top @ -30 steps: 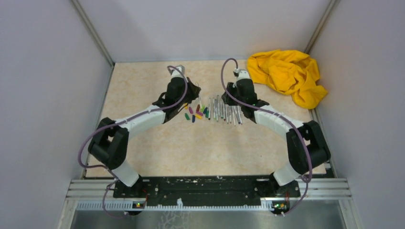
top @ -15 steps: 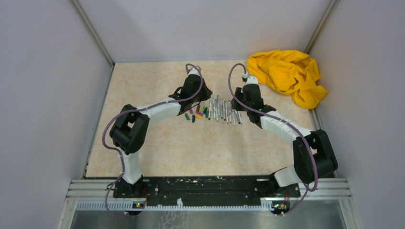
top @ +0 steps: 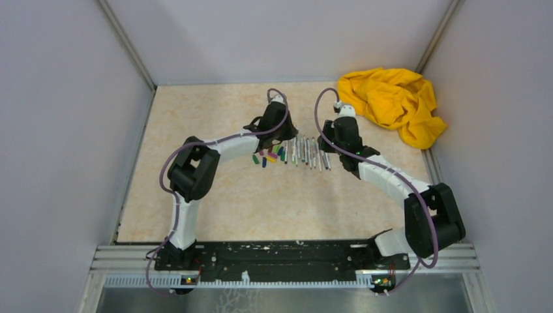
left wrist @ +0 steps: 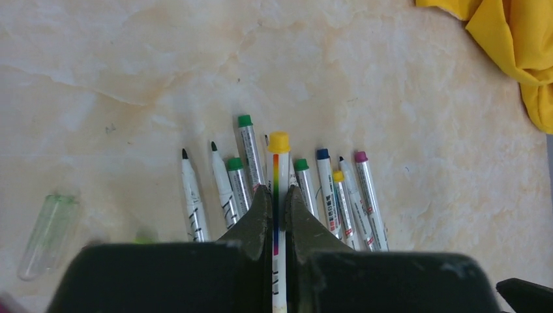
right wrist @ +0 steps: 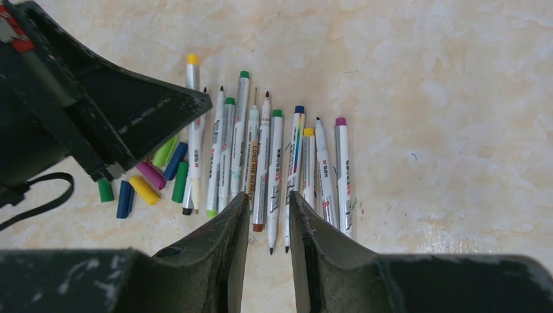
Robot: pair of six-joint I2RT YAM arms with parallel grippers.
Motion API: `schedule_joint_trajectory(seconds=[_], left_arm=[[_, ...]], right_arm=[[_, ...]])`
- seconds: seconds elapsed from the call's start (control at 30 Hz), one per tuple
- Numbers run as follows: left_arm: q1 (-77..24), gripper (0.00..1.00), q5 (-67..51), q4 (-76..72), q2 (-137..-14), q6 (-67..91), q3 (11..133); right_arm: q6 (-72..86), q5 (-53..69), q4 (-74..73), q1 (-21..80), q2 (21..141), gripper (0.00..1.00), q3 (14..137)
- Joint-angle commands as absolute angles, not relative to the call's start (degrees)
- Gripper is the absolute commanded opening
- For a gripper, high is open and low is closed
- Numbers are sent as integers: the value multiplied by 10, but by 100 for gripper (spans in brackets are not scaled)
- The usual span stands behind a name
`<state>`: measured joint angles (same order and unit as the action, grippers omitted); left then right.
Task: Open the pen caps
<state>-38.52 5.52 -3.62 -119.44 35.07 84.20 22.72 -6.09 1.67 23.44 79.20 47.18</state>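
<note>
Several loose pen caps (right wrist: 145, 189) in green, dark blue, yellow, magenta and blue lie in a cluster left of a row of grey-white pens (right wrist: 274, 156). Both also show in the top view, the caps (top: 267, 157) and the pens (top: 308, 151). My left gripper (left wrist: 276, 195) is shut on one pen with a yellow end (left wrist: 278, 142) at the row's left side. It also shows in the top view (top: 284, 135). My right gripper (right wrist: 269, 199) is open and empty, over the far ends of the pens at the row's right side. It also shows in the top view (top: 329, 138).
A crumpled yellow cloth (top: 391, 101) lies at the back right corner, also at the left wrist view's top right (left wrist: 515, 52). A pale, see-through cap (left wrist: 49, 235) lies apart to the left. Grey walls close in the marbled table (top: 195, 130) on three sides.
My left arm has swung right, from beside the caps to the left end of the pen row. My right gripper has shifted a little right and toward the front.
</note>
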Motion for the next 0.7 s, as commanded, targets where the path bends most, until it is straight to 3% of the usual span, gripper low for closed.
schedule_joint_trajectory(seconds=[0.0,0.3,0.67], left_arm=[[-402,0,42,-11,-1212,359,868],[-409,5,50,-12,-1231,375,865],[-410,34,64,-16,-1245,387,874]], right_arm=[[229,-76,39,230,764,28,470],[225,-75,31,230,751,28,469],[222,-74,31,230,755,28,466]])
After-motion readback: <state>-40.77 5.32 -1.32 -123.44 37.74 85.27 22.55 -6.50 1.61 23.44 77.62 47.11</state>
